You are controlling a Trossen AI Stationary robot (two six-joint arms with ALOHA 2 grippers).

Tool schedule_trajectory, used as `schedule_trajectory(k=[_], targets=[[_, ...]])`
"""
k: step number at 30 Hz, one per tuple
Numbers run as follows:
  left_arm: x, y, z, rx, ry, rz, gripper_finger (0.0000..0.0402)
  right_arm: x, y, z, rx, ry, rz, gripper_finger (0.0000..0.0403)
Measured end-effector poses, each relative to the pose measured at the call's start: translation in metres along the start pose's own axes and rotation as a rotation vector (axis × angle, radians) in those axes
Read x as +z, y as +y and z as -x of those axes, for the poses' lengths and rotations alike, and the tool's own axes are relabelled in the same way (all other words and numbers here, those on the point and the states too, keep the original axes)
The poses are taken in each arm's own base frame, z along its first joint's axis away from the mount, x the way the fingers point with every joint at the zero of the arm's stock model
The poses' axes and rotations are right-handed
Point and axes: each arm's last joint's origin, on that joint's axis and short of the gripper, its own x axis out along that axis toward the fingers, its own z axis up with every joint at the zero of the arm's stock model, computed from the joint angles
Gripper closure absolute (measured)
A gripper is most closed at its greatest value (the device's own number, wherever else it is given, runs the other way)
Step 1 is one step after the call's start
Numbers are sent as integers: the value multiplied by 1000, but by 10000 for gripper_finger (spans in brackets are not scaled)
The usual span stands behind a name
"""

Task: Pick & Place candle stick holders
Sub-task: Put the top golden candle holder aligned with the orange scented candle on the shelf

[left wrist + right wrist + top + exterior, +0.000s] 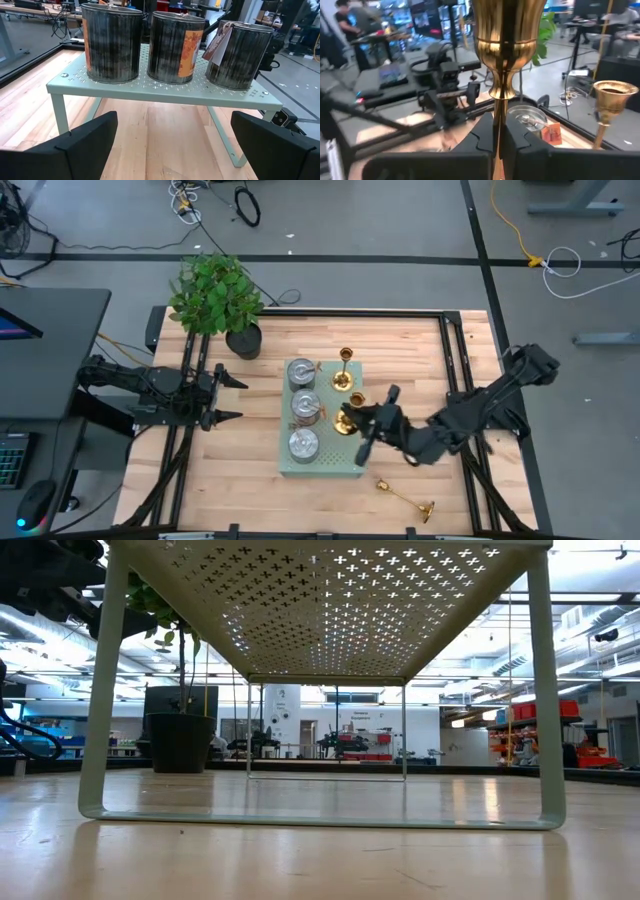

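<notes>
A: Left half of the high view?
B: Left gripper at centre-left, fingers spread, holding nothing; potted plant above it; three tin cans in a column on the green perforated shelf.

A: Right half?
B: One candle stick holder upright at the shelf's upper right; right gripper clamped on a second holder's stem at mid-shelf; a third lying on the table, lower right.
</notes>
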Motion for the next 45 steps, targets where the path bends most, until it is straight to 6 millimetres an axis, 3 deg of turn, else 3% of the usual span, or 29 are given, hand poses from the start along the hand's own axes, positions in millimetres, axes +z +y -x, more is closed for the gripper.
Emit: schedule_trajectory(k=[9, 16, 30, 45], targets=[[0, 0, 0, 0, 1, 0, 3, -22, 0, -35, -119, 6, 19, 397], [0, 0, 0, 0, 0, 0, 3, -18, -6, -34, -213, -18, -15, 397], [0, 0, 0, 0, 0, 0, 3, -51, -11, -48, -242, 96, -24, 397], [0, 0, 0, 0, 1, 0, 3, -63, -22, -50, -272, 168, -24, 397]])
